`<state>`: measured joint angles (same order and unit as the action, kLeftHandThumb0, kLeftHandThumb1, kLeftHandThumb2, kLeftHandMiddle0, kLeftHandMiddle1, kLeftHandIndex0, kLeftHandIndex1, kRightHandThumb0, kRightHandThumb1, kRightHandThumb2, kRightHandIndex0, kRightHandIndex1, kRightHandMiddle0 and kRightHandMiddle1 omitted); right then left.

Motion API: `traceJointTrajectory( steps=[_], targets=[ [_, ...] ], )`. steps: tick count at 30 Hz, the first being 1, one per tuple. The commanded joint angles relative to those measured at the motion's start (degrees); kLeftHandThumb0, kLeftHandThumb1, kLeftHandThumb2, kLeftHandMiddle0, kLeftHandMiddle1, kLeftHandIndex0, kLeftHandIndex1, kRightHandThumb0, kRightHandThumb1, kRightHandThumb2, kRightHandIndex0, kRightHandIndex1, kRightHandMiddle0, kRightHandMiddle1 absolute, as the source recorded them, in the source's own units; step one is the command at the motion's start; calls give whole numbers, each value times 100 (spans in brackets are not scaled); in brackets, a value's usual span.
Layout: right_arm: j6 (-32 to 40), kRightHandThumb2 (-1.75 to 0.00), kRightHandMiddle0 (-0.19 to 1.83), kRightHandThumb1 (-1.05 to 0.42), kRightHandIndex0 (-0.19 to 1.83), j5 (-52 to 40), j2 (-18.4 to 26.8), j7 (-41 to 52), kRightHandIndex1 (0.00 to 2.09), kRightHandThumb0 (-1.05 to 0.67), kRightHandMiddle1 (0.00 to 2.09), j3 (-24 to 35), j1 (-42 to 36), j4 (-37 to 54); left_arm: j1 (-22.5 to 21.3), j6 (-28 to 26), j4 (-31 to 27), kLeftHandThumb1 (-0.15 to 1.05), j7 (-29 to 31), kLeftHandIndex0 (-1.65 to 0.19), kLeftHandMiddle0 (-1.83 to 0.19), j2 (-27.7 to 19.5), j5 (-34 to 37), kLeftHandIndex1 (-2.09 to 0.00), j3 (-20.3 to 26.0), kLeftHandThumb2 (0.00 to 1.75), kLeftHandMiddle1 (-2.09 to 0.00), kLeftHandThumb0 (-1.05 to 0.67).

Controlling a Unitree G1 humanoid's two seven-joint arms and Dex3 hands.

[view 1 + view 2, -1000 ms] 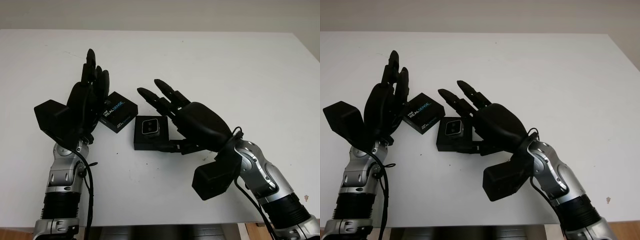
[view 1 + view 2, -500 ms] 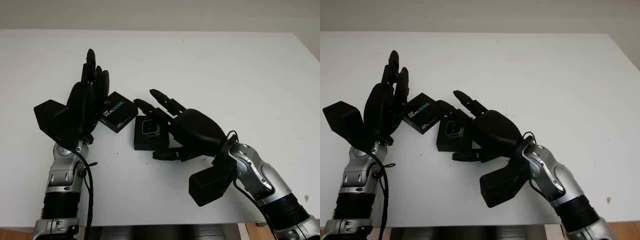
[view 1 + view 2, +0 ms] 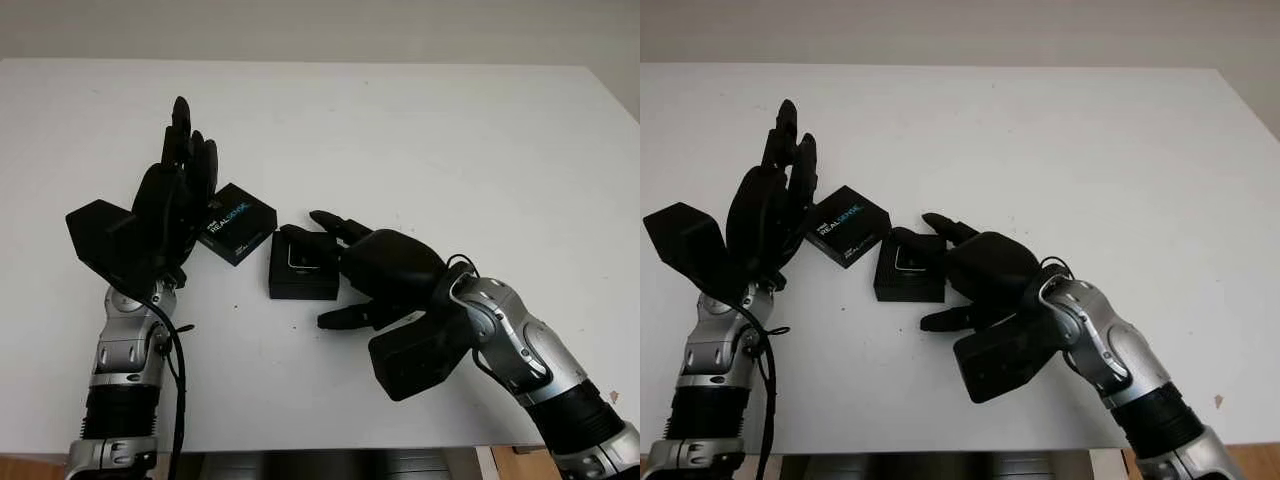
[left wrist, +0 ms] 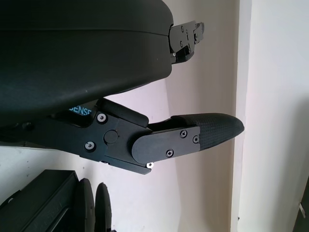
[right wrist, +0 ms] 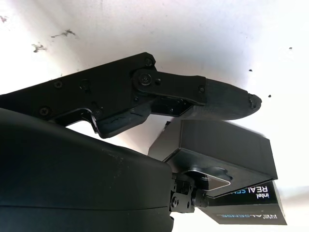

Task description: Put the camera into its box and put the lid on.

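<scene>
The black box base (image 3: 300, 283) sits on the white table (image 3: 450, 130) with the silver-faced camera (image 3: 303, 259) lying in it. The black lid (image 3: 237, 222), printed REALSENSE, lies on the table just left of the base. My right hand (image 3: 385, 265) is low over the base from the right, open, with its fingertips (image 3: 298, 238) over the camera and partly hiding it. Its thumb (image 3: 348, 317) is held above the table a little in front of the base, apart from it. The right wrist view has the base (image 5: 217, 145) under the fingers. My left hand (image 3: 180, 190) stands upright and open, raised above the lid's left side.
Both arms come up from the table's near edge. The table's right edge (image 3: 612, 110) is far from the work. Nothing else stands on the table.
My right hand has dropped, so its fingers now cover the camera in the base. The left hand, lid and base have not moved.
</scene>
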<state>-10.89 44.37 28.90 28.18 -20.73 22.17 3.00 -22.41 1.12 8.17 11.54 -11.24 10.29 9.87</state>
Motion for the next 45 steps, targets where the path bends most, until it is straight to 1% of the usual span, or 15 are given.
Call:
traceJointTrajectory(
  steps=[1,8,11,17,22,25,28,29,31,33,37,39,40,42,45],
  targets=[
    [87,-59,2,-105,-4,108,162,120,8,-92,9,-70,-206,129,71,-48,-151,105,15,19,19,-55,34,0,25,57,0,-70],
    [140,-56,4,-105,-4,162,257,197,7,-93,8,-95,-431,358,63,-124,-207,105,15,19,19,-62,46,0,40,57,0,-70],
    [92,-63,-8,-105,-13,46,221,11,3,-93,3,16,-490,410,36,-95,-172,105,2,19,19,-64,38,0,55,57,0,-71],
    [-135,-56,-8,-105,-11,-1245,-301,-1031,5,-82,5,762,-651,389,21,-142,-279,105,92,19,19,-154,101,0,108,56,0,-75],
    [-13,-58,-7,-105,-13,-2284,-612,-1256,4,-76,6,1314,-555,524,-37,201,-219,105,24,17,17,-375,-141,-2,151,52,-2,-71],
    [71,-57,-5,-105,-11,-2691,-650,-1301,6,-75,7,1617,-418,562,-105,551,-83,105,29,5,2,-656,-447,-8,142,49,-9,-63],
    [226,-54,-1,-105,-5,-2522,-539,-1479,8,-75,9,1826,-261,601,-205,928,158,105,15,-17,-24,-976,-773,-19,131,38,-17,-52],
    [306,-55,2,-105,-1,-2437,-492,-1519,10,-77,10,1884,-216,609,-243,945,214,105,-2,-26,-35,-1116,-926,-24,111,33,-17,-50],
    [480,-54,2,-105,-1,-2714,-489,-1416,10,-77,9,2043,-121,565,-334,870,325,105,153,-31,-42,-1420,-1050,-27,99,25,-15,-47],
    [603,-53,1,-105,-2,-3052,-478,-1286,9,-76,9,2181,0,432,-452,776,430,104,484,-28,-42,-1821,-1144,-24,51,14,-11,-44],
    [765,-57,-1,-105,-3,-3365,-359,-1087,7,-77,7,2320,206,188,-974,1616,1228,99,1170,-27,-37,-2843,-1891,-21,-409,6,-6,-39],
    [751,-58,0,-105,-2,-3576,-391,-1037,8,-76,8,2376,258,71,-1348,1974,1731,95,1623,-20,-28,-3142,-2082,-16,-695,4,-2,-33],
    [764,-59,0,-105,-2,-3659,-412,-1030,8,-75,8,2396,271,23,-1522,2067,1871,94,1730,-17,-24,-3289,-2357,-14,-905,4,-2,-33],
    [860,-60,0,-105,-1,-3814,-453,-1015,8,-74,8,2419,279,-47,-1843,2257,2061,92,1824,-9,-14,-3536,-3008,-9,-1344,4,-1,-39],
    [946,-60,0,-105,-1,-3900,-465,-1048,8,-75,8,2418,257,-105,-2227,2461,2215,88,1897,-2,-6,-3752,-3805,-5,-1872,4,-1,-38]
  ],
)
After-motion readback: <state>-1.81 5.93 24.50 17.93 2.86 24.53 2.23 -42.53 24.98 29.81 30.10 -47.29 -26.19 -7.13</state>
